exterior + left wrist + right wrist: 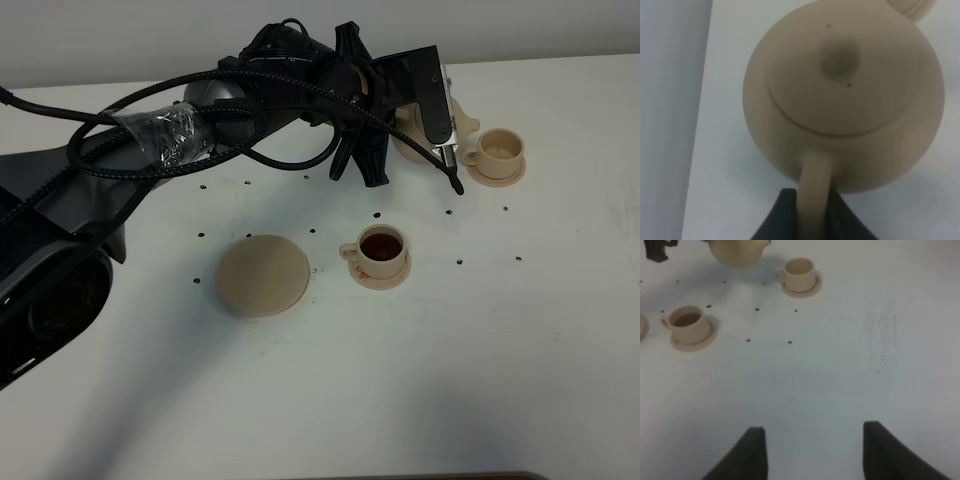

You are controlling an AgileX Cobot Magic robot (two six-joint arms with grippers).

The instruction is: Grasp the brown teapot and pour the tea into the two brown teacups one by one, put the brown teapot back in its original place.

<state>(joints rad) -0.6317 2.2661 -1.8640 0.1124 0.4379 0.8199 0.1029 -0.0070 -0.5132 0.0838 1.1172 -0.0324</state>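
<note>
Now I see left gripper [813, 212] clenched on brown teapot [840, 95] handle, held just beside far teacup [498, 148]; right gripper [812, 450] spread apart.

teapot [408, 140] left of far cup [498, 148] | wide saucer [263, 276] left of near cup [382, 250]

Exterior high: brown teapot [407, 135] mostly hidden behind left arm [160, 135], only a bit of body and spout show. Far teacup [498, 148]: contents too pale to tell. Left wrist: teapot close up and blurred. Left pincer [815, 220], clamped on the teapot's handle, is cut by the frame edge. Right wrist: teapot cut off at edge, wide saucer [641, 325] just a sliver, right pincer [812, 455] fingers cropped, only tips show.
</note>
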